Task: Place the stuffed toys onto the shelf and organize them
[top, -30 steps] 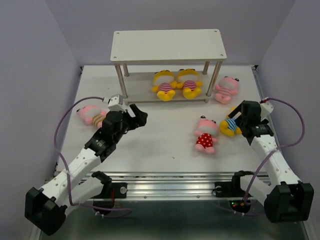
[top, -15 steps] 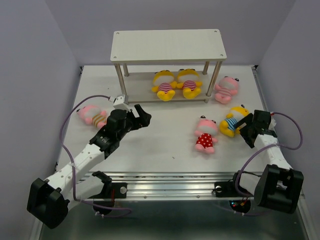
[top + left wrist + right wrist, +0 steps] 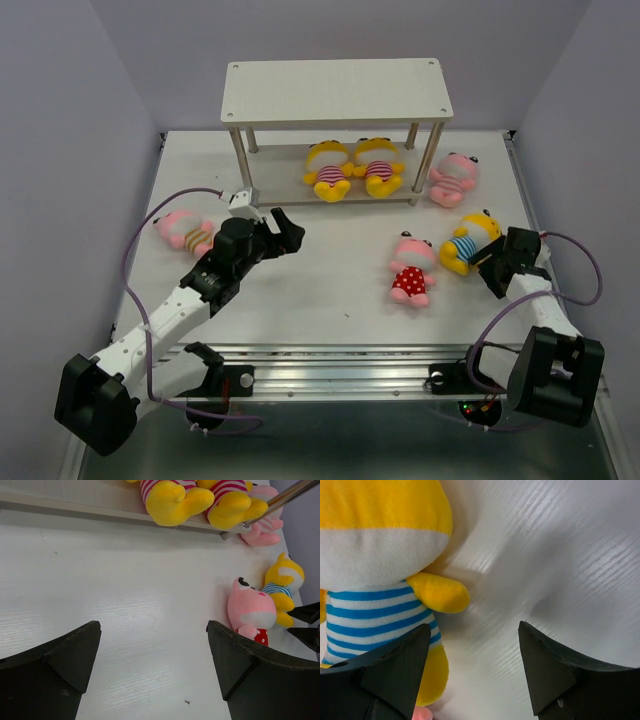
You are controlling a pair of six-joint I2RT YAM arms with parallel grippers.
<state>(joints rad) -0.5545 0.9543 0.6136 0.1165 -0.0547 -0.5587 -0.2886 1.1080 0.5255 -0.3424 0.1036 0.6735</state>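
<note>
Nearest the front edge of the white wood-grain table [image 3: 330,310], the two arms reach in; the left gripper [image 3: 287,228] hovers left of centre, its black fingers spread wide with nothing between them; the right gripper [image 3: 488,268] lies low toward the right edge, fingers parted and holding nothing, just beside a round-headed yellow plush doll in blue-and-white stripes [image 3: 466,240] that lies flat on the table; just left of that one, mid-table, a pink plush doll in red polka dots [image 3: 410,270] lies on its back; a pink striped plush doll [image 3: 183,230] lies near the left edge, beside the left arm; farther back, a second pink striped doll [image 3: 452,178] lies on the table just beside the right end of the two-tier shelf of off-white boards on thin metal legs [image 3: 335,92], which stands at the middle of the far edge; two yellow dolls in red stripes [image 3: 330,170] [image 3: 379,167] lie side by side on its lower board, feet toward the front; six dolls counted, three yellow and three pink, four on the table and two shelved; bare tabletop runs from the left gripper across to the polka-dot doll and along the shelf's front left; bare board shows left of the yellow pair
</note>
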